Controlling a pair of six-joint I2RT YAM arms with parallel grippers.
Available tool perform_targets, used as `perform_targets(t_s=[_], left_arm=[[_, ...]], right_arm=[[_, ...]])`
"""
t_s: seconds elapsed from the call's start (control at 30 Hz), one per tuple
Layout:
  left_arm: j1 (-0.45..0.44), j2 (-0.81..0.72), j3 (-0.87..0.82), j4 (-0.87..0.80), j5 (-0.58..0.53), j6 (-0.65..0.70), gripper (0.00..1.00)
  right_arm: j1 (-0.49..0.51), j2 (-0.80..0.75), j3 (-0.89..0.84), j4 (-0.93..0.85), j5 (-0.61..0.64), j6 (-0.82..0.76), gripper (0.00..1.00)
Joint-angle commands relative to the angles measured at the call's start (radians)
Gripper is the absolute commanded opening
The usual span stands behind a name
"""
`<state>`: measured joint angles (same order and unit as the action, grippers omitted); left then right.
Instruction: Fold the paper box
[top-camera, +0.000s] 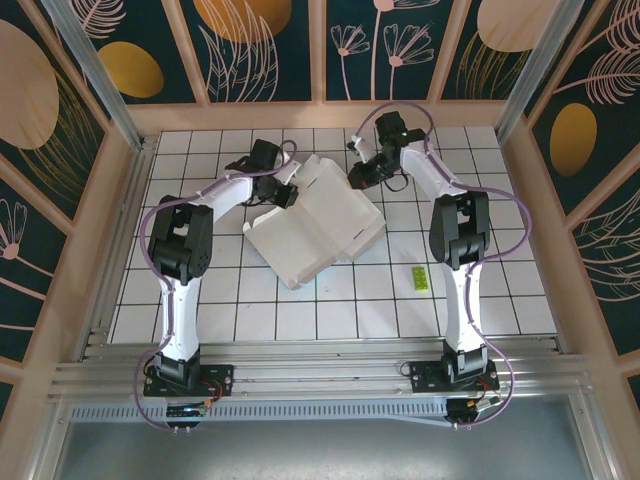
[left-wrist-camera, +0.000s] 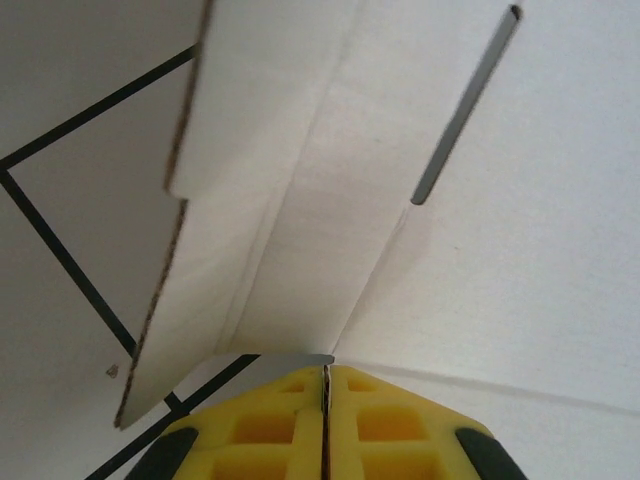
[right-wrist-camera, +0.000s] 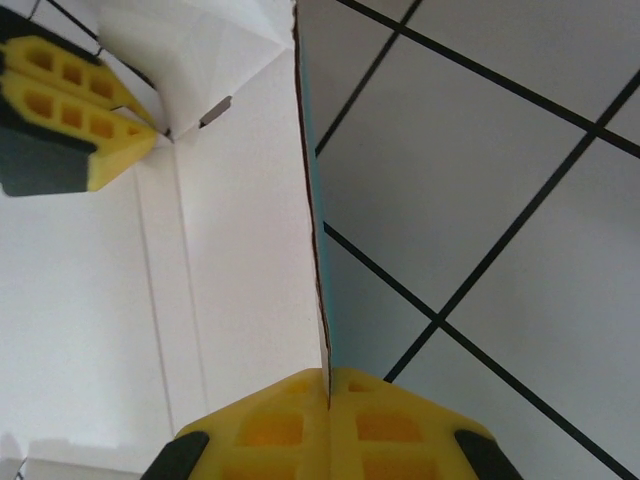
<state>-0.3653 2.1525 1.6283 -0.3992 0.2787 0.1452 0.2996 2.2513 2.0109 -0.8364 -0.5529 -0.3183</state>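
Observation:
The paper box (top-camera: 315, 228) lies partly folded in the middle of the tiled table, white side up. My left gripper (top-camera: 290, 192) is at its far left corner, and in the left wrist view its yellow fingers (left-wrist-camera: 270, 420) are shut on a thin card edge beside a raised flap (left-wrist-camera: 250, 190). My right gripper (top-camera: 358, 178) is at the far right side. Its jaws (right-wrist-camera: 328, 378) pinch an upright wall (right-wrist-camera: 250, 250), white inside with a teal outer face. The left gripper's fingers (right-wrist-camera: 75, 115) also show at the box's far corner.
A small yellow-green slip (top-camera: 419, 277) lies on the tiles right of the box, near the right arm's base link. Wooden walls (top-camera: 320, 115) enclose the table on three sides. A narrow slot (left-wrist-camera: 465, 105) is cut in the card.

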Motion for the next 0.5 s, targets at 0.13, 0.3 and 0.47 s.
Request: perform_targets(t_s=[0.13,0.3,0.47], left_arm=[[-0.128,-0.067,-0.097,0.12,-0.244,0.114,0.08],[-0.202,-0.056,-0.132,0.177,-0.359,0.168,0.14],[-0.216,-0.05,-0.15,0.209,-0.355,0.167,0.24]], right_arm=[[0.043,-0.097,-0.077,0.11,0.029,0.047,0.01],[0.06,-0.135,-0.132,0.154,0.072,0.051,0.01],[0.066,-0.205,-0.241,0.244,0.162,0.053,0.01]])
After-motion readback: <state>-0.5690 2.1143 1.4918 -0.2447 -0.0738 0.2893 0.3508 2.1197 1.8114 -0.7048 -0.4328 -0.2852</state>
